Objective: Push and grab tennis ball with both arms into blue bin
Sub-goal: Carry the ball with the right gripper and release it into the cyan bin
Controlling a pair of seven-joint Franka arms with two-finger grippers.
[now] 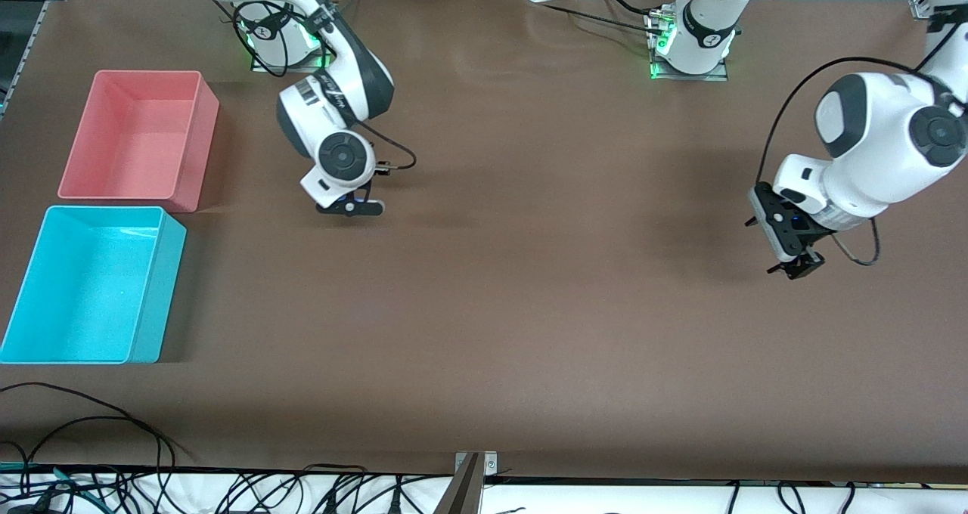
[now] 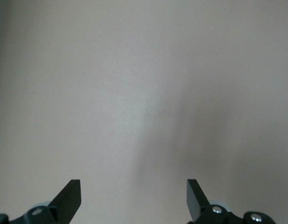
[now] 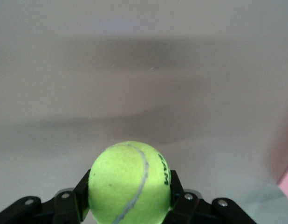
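The right gripper (image 3: 130, 205) is clenched on the tennis ball (image 3: 130, 184), holding it clear above the desk (image 1: 529, 310) for carrying to the blue bin (image 1: 151, 287). The pink bin (image 1: 193, 143) stands just beside that bin. The left gripper (image 2: 133, 198) waits released over bare desk.

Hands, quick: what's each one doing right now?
Left hand: open, holding nothing, over bare table.
Right hand: closed on the tennis ball.
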